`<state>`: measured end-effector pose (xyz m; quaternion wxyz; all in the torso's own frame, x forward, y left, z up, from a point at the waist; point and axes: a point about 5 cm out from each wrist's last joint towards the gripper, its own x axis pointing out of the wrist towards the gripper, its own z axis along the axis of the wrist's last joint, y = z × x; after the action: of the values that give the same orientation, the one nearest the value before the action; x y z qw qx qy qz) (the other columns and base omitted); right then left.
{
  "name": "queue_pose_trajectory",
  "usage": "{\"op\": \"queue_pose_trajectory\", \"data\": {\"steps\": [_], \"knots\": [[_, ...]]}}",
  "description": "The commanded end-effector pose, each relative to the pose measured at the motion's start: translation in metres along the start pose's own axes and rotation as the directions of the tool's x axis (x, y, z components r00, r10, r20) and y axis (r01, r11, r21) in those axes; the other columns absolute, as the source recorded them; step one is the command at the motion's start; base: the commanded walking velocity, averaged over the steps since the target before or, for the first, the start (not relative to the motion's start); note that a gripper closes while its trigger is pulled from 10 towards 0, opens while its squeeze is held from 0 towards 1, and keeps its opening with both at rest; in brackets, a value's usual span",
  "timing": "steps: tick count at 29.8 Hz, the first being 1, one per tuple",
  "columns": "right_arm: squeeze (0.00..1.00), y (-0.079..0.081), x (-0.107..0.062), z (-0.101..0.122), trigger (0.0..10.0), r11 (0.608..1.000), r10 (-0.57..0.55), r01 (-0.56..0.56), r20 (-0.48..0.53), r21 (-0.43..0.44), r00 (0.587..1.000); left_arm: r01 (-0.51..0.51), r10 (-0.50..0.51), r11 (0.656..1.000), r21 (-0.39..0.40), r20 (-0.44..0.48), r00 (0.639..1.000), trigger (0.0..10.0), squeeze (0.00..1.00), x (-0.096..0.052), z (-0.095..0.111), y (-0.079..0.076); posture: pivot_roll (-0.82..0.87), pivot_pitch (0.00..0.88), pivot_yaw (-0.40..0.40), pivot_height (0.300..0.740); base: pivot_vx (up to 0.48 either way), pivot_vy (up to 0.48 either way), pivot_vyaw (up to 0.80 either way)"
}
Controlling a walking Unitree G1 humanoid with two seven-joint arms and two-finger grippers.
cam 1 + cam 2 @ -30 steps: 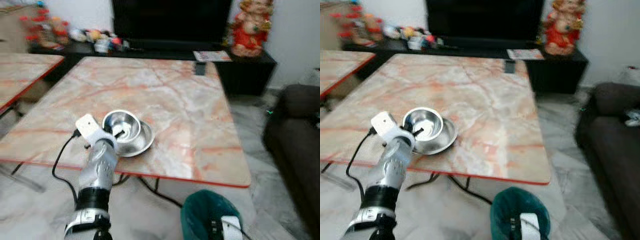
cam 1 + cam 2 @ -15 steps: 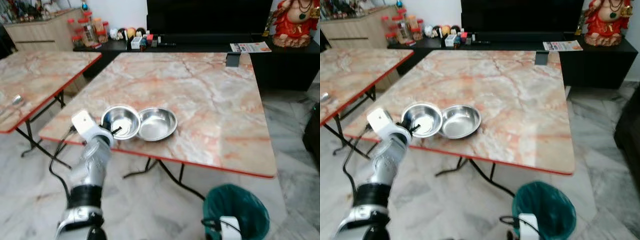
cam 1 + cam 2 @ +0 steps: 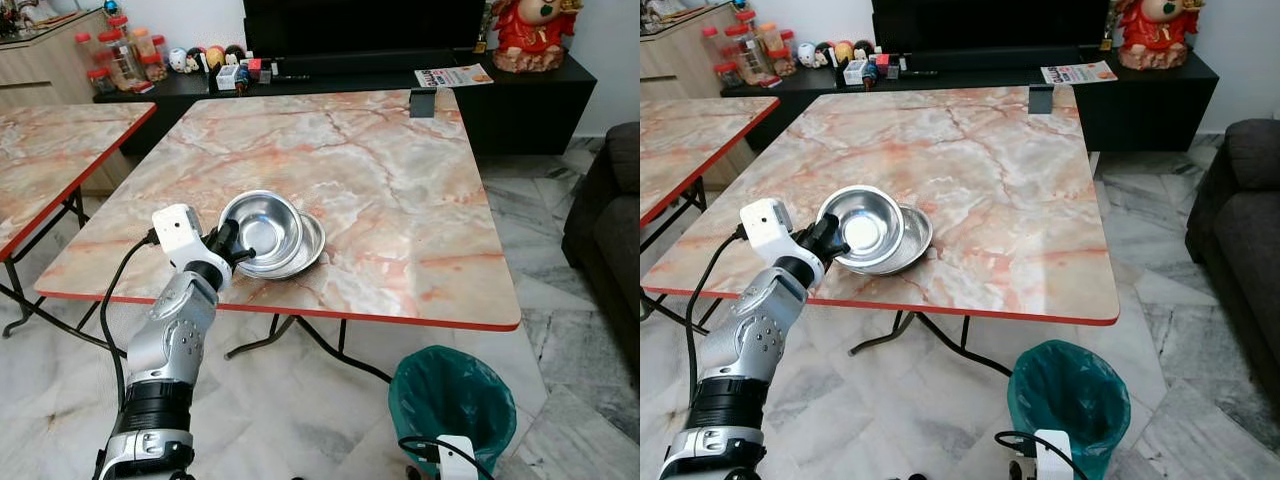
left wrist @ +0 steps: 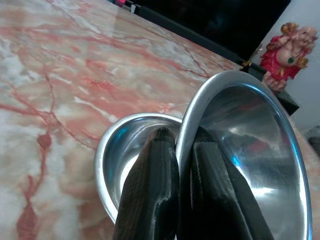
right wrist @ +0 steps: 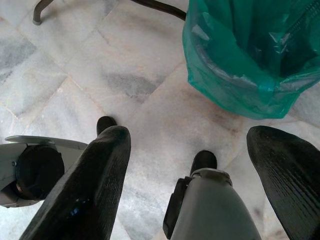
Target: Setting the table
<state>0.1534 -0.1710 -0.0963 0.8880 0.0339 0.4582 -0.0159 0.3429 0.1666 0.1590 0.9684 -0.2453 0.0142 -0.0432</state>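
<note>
2 polished steel bowls (image 3: 262,228) gleam, one on a glossy pink marble table (image 3: 400,200), the other held above it; floor (image 3: 300,420) of grey marble tiles, bin (image 3: 452,400) lined with thin green plastic.

living room | sofa (image 3: 605,215) | TV cabinet (image 3: 520,95) | marble table (image 3: 400,200)

Bare tabletop (image 3: 400,200) beyond bowls (image 3: 275,235)
</note>
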Motion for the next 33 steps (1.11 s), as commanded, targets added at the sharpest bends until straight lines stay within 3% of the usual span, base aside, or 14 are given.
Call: {"op": "queue_pose_trajectory", "data": {"steps": [1,14,21,33], "knots": [[0.0,0.004,0.001,0.002,10.0,1.0,0.001,-0.001,0.009,0.015,1.0,0.009,-0.009,1.0,-0.026,-0.003,1.0,10.0,0.0,0.002,0.003,-0.001,0.08,0.0,0.11,0.74,0.0,0.0,0.0],[0.0,0.005,-0.001,-0.004,10.0,1.0,-0.002,0.002,0.0,0.026,1.0,0.028,-0.029,0.999,-0.03,-0.027,0.999,10.0,0.0,0.026,-0.003,-0.019,0.05,0.005,0.126,0.74,0.0,0.0,0.0],[0.0,0.001,-0.001,-0.002,10.0,1.0,-0.01,0.01,0.008,0.029,1.0,0.032,-0.032,0.999,0.035,0.006,0.999,10.0,0.0,0.016,-0.008,-0.014,0.05,0.001,0.123,0.74,0.0,0.0,0.0],[0.0,0.0,0.002,0.008,10.0,1.0,-0.005,0.004,0.027,0.026,1.0,-0.01,0.006,0.998,0.064,0.052,0.999,10.0,0.0,0.001,0.001,0.002,0.06,0.0,0.109,0.74,0.0,0.34,-0.05]]}}
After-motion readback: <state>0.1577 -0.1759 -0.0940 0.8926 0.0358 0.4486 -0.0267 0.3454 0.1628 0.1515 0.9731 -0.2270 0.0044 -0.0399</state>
